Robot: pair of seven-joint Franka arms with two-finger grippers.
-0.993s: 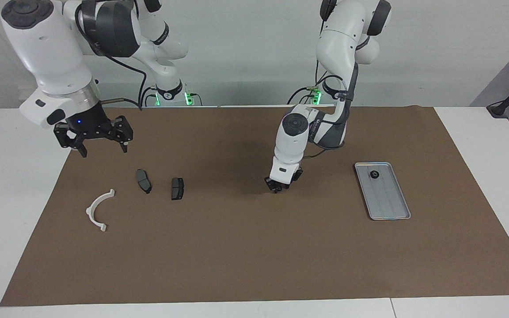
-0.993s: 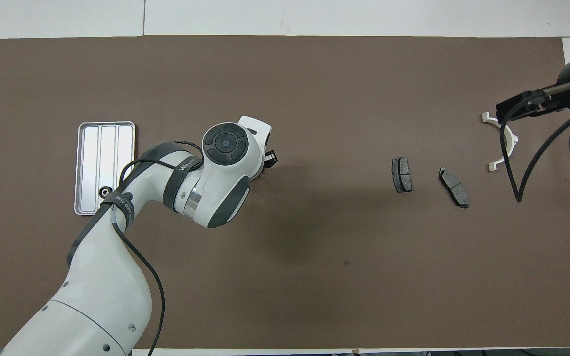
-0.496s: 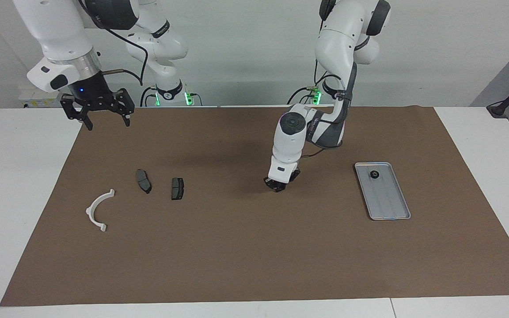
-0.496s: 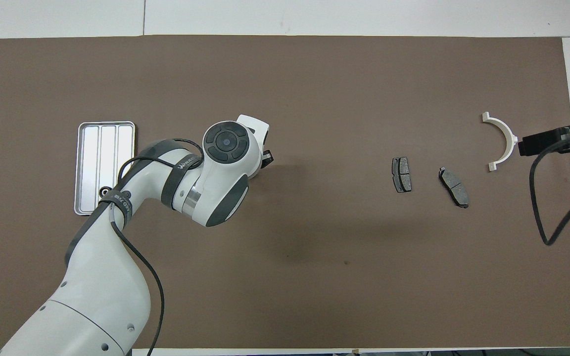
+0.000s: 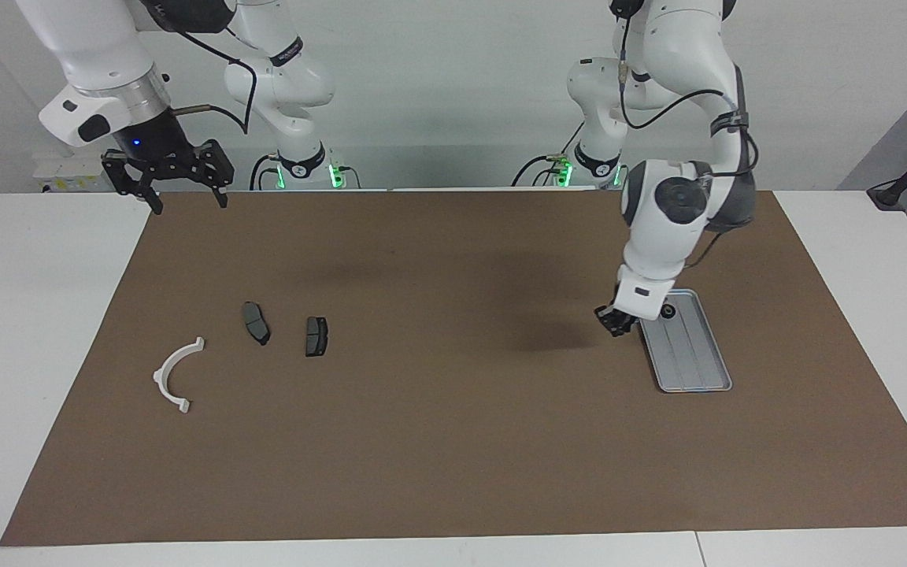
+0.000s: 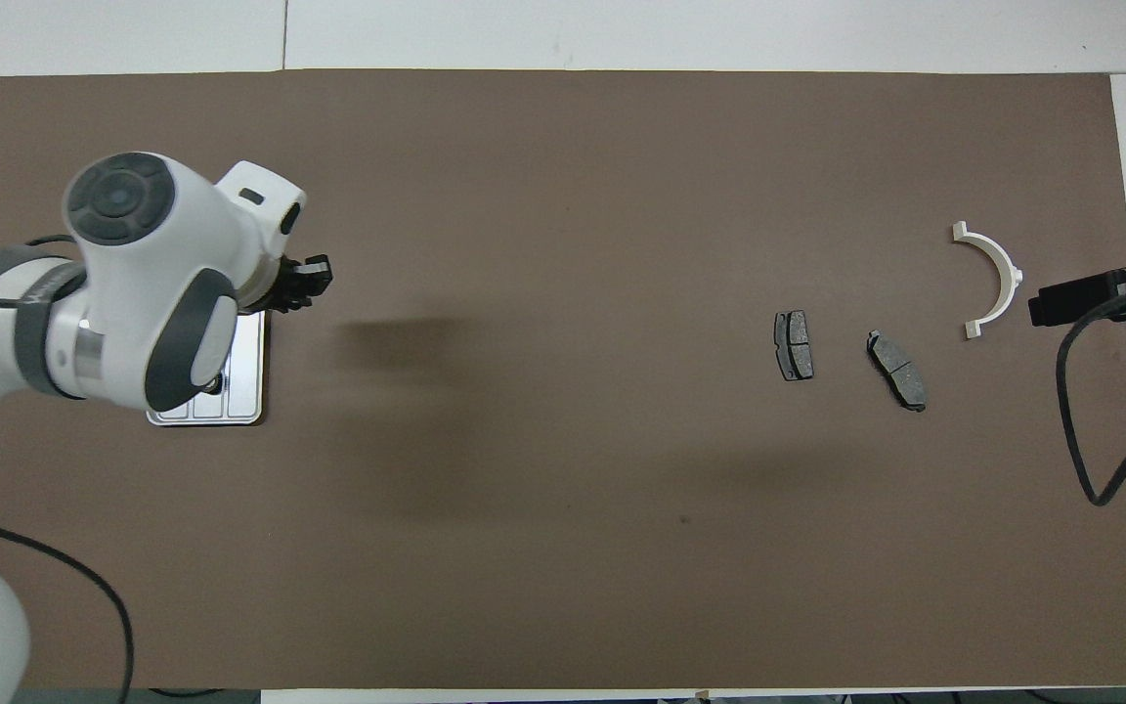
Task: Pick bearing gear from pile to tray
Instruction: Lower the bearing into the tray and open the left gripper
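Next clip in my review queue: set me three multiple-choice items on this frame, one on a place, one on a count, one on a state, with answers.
1. Where is the left tool?
A. over the mat's edge by the right arm's base
B. by the flat silver-grey metal tray's rim
C. over the white curved half-ring bracket

2. How many dark grey brake-pad plates lie on the brown mat?
A. one
B. two
C. four

3. What state is the right tool in?
A. open and holding nothing
B. shut on the bracket
C. pressed flat on the mat

Answers:
1. B, the facing view shows it at the tray's rim, on the side toward the right arm's end.
2. B, one plate lies beside the other.
3. A, its fingers stand apart in the air with nothing between them.
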